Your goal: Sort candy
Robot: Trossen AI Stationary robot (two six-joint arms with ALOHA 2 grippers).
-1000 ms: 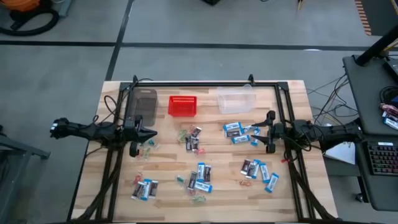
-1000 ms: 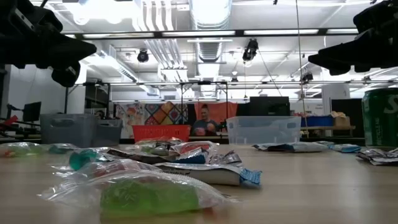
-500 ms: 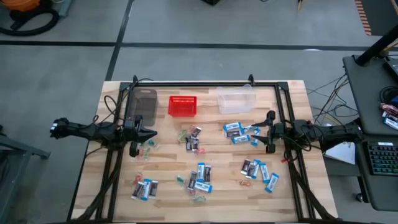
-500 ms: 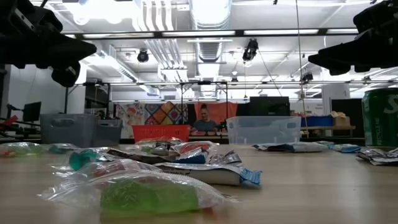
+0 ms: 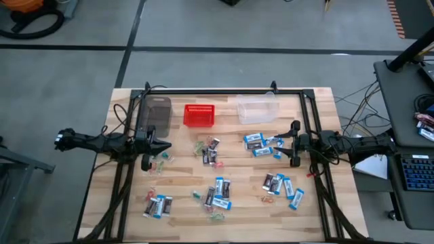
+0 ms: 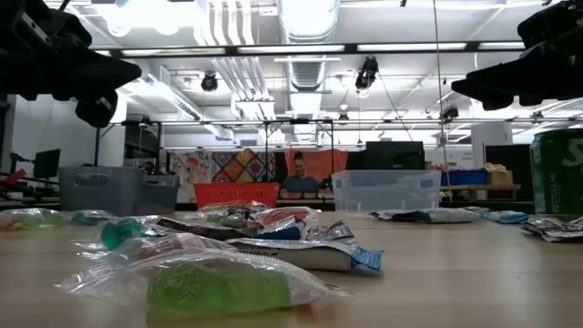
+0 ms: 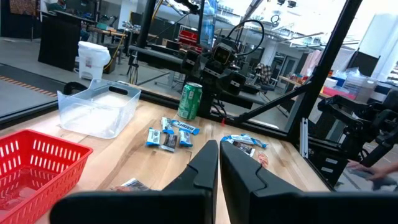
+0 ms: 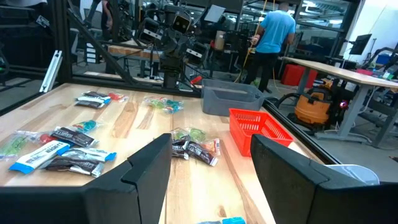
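Note:
The candy lies scattered over the wooden table: blue-and-white packets (image 5: 255,140) near the right arm, more packets and dark bars (image 5: 283,185) at the near right, a middle cluster (image 5: 219,190), small twist pieces (image 5: 206,146) in the centre and a few sweets (image 5: 156,205) at the near left. My left gripper (image 5: 168,145) hangs shut above the table's left side, pointing level toward the right. My right gripper (image 5: 294,144) hangs open above the right side, pointing level toward the left, with nothing between its fingers (image 8: 152,163).
Along the far edge stand a dark grey bin (image 5: 156,115), a red mesh basket (image 5: 199,115) and a clear plastic bin (image 5: 258,108). A green can (image 7: 189,101) stands by the right arm. A black frame (image 5: 210,91) rims the table. A person works in the room behind.

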